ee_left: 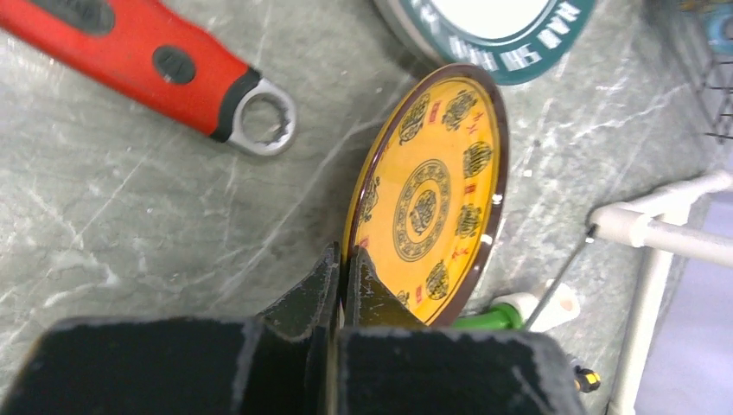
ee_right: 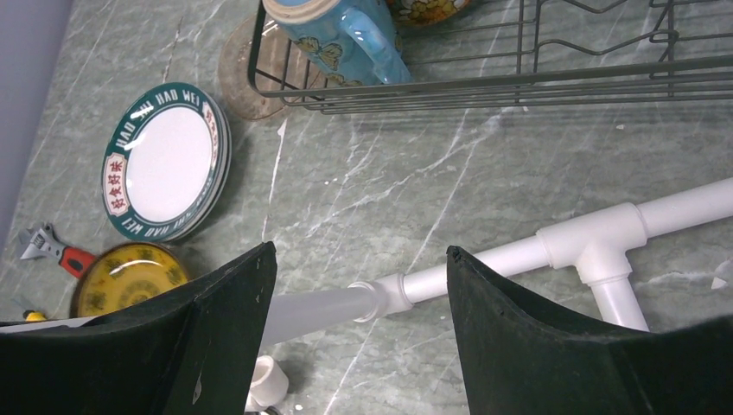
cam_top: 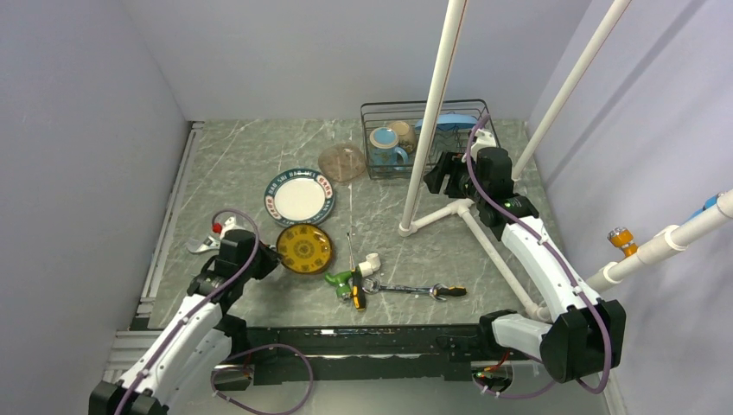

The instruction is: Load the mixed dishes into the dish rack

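My left gripper [cam_top: 275, 258] [ee_left: 346, 259] is shut on the near-left rim of the dark yellow-centred plate [cam_top: 304, 248] [ee_left: 432, 199], low over the table. The white plate with a dark green patterned rim [cam_top: 299, 196] [ee_left: 493, 26] [ee_right: 164, 164] lies flat just beyond it. The black wire dish rack [cam_top: 380, 169] [ee_right: 484, 82] stands at the back and holds the teal mug [cam_top: 385, 141] [ee_right: 346, 35], a tan mug [cam_top: 403, 131] and the light-blue plate [cam_top: 451, 121]. My right gripper [cam_top: 441, 173] [ee_right: 359, 268] is open and empty in front of the rack, above the pipe frame's base.
A brownish translucent bowl [cam_top: 341, 162] [ee_right: 242, 73] lies by the rack's left side. The white pipe frame [cam_top: 436, 112] [ee_right: 536, 251] rises in front of the rack. A red-handled wrench [cam_top: 212, 238] [ee_left: 156, 60] lies left; green and yellow-handled tools [cam_top: 354, 285] lie at the front.
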Tool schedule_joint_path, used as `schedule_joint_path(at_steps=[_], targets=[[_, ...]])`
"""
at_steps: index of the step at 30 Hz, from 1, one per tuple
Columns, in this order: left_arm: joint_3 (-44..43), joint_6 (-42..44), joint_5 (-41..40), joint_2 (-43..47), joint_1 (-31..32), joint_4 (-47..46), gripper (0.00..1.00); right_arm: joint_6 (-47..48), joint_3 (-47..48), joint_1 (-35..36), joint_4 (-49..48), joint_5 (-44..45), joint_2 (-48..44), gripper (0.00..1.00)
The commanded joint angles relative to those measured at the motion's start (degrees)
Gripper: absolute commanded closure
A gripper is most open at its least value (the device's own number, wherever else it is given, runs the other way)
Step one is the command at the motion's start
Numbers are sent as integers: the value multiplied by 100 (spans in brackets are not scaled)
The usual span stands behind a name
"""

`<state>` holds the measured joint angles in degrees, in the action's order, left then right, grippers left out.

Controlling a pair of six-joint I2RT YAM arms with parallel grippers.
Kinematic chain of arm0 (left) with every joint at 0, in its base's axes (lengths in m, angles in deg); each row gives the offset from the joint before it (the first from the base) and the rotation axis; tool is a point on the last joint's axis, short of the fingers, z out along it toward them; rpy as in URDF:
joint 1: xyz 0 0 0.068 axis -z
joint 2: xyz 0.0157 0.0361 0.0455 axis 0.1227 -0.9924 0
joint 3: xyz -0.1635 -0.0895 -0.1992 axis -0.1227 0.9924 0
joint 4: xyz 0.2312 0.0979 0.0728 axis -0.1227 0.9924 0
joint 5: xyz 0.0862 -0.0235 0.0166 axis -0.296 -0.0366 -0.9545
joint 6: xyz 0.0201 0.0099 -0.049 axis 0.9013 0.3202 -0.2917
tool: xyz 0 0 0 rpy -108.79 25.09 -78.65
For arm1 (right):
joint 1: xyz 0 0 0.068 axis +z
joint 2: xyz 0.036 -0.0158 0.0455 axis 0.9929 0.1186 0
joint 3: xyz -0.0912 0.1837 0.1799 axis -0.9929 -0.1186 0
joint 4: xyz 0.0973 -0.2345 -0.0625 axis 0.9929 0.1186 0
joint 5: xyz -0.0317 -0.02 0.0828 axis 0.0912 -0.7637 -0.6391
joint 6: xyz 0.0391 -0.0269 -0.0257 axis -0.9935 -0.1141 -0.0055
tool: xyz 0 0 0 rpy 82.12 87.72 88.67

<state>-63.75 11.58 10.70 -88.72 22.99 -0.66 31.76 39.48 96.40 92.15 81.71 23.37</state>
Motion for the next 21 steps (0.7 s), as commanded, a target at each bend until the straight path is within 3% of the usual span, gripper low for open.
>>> schedule_joint_path(at_steps=[1,7,13,21], targets=[[-581,537,-14,399,-27,-123,100,14,302,-20,-22,2,-35,27],[-1243,986,65,440,-17,-73,100,33,515,-18,59,-455,168,27],[-1918,1819,349,181,-21,-603,100,31,763,-18,28,-1627,593,27],[-2978,2679,1508,-1427,-21,-1502,100,-332,1043,-39,-477,-3185,1269,27]])
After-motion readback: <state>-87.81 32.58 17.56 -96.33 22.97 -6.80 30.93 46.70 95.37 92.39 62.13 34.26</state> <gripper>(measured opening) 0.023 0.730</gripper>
